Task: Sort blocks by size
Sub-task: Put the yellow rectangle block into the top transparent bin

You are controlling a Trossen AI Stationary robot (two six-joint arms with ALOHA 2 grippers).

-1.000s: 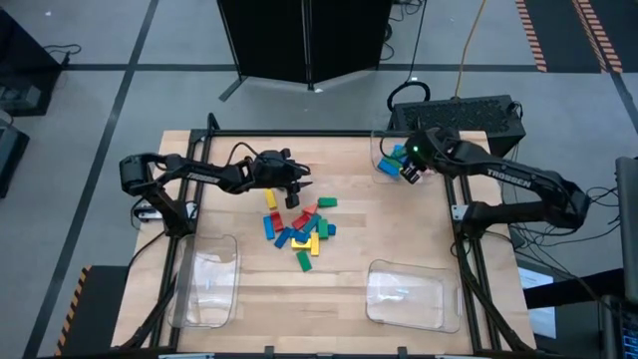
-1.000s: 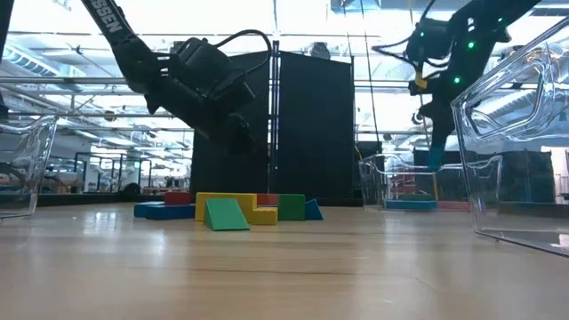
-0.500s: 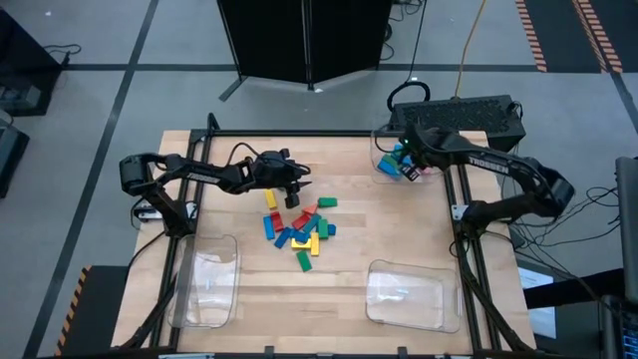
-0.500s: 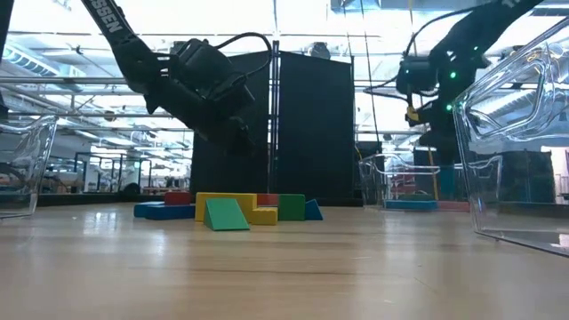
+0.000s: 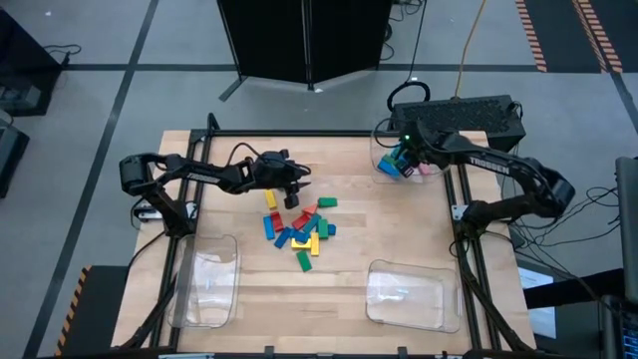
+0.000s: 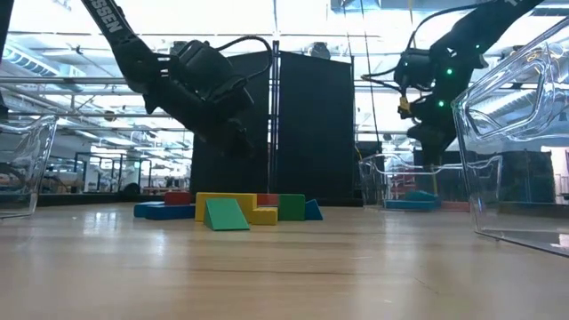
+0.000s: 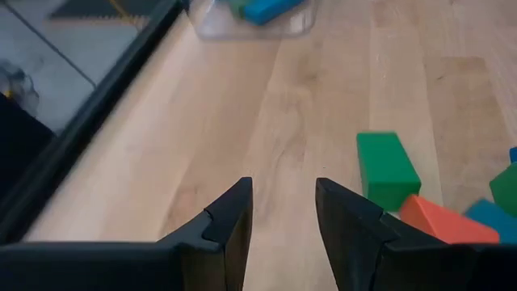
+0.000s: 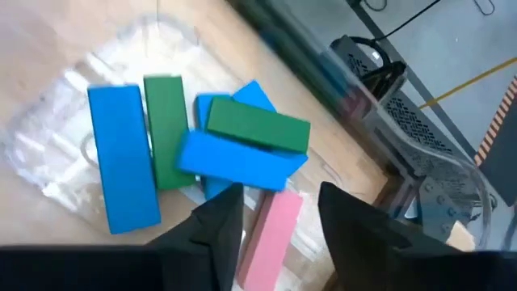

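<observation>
A loose pile of blocks (image 5: 299, 234) in blue, green, red and yellow lies mid-table. My left gripper (image 5: 292, 195) hangs open just above the pile's far edge, with bare wood between its fingers (image 7: 234, 230); a green block (image 7: 386, 168) and a red one (image 7: 444, 222) lie beside them. My right gripper (image 5: 404, 165) is open over the clear tray (image 5: 384, 172) at the far right. That tray holds blue, green and pink blocks; a blue one (image 8: 234, 162) lies slanted across the others with a green one (image 8: 258, 129) on top. The right fingers (image 8: 214, 226) hover above them, touching none.
Two more clear trays stand at the near edge, one left (image 5: 204, 284) and one right (image 5: 404, 294). A black box (image 5: 469, 115) sits beyond the table's far right corner. Bare wood lies between the pile and the trays.
My right gripper has moved toward the table's far edge and sunk a little over the far right tray. It has let go of the blue block that hung below it, and that block now lies in the tray on the others. My left gripper has kept still.
</observation>
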